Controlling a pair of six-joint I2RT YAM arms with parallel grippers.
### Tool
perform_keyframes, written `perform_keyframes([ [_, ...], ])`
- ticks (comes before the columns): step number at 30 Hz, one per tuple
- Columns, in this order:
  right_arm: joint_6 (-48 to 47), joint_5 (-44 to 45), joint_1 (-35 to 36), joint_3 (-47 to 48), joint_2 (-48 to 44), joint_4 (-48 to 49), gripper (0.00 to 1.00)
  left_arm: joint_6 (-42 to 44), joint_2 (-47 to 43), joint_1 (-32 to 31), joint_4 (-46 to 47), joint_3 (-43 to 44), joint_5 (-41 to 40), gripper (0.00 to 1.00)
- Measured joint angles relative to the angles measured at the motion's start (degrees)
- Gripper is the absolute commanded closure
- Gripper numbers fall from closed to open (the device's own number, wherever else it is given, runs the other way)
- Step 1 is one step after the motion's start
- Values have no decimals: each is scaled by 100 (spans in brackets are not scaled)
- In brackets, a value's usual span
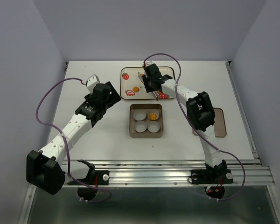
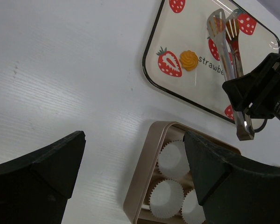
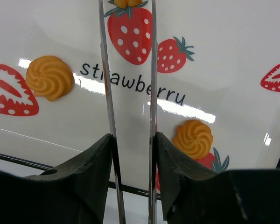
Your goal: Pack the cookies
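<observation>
My right gripper (image 1: 152, 80) (image 3: 133, 137) is shut on metal tongs (image 3: 109, 93) (image 2: 228, 51) over the strawberry-print tray (image 1: 130, 83). The tongs' tips pinch one orange cookie (image 3: 127, 3) (image 2: 219, 23). Two more cookies lie on the tray: one beside a printed strawberry (image 3: 49, 77) (image 2: 188, 59) (image 1: 136, 88), one close to my right finger (image 3: 193, 138). A further cookie (image 1: 152, 115) sits in a paper cup in the golden box (image 1: 132, 122). My left gripper (image 1: 111, 93) (image 2: 134, 140) is open and empty above the table, left of the box (image 2: 140, 186).
Three white paper cups (image 1: 141, 126) in the box hold nothing. A flat brown lid (image 1: 219, 122) lies on the table at the right, behind my right arm. The tray has a dark rim (image 2: 149, 79).
</observation>
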Motion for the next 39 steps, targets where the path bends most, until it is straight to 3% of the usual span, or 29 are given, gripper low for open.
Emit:
perform_keyframes([
  [9, -33, -4, 0, -39, -81, 15, 61, -28, -2, 2, -2, 0, 0, 1],
  [21, -35, -118, 0, -791, -1207, 363, 64, -50, -256, 2, 0, -44, 11, 1],
  [29, -31, -415, 0, -1939, -1978, 535, 64, -98, -409, 2, 2, -201, 94, 1],
  [39, 103, -702, 20, -3626, -3864, 728, 64, -133, -815, 2, 15, -570, 291, 1],
])
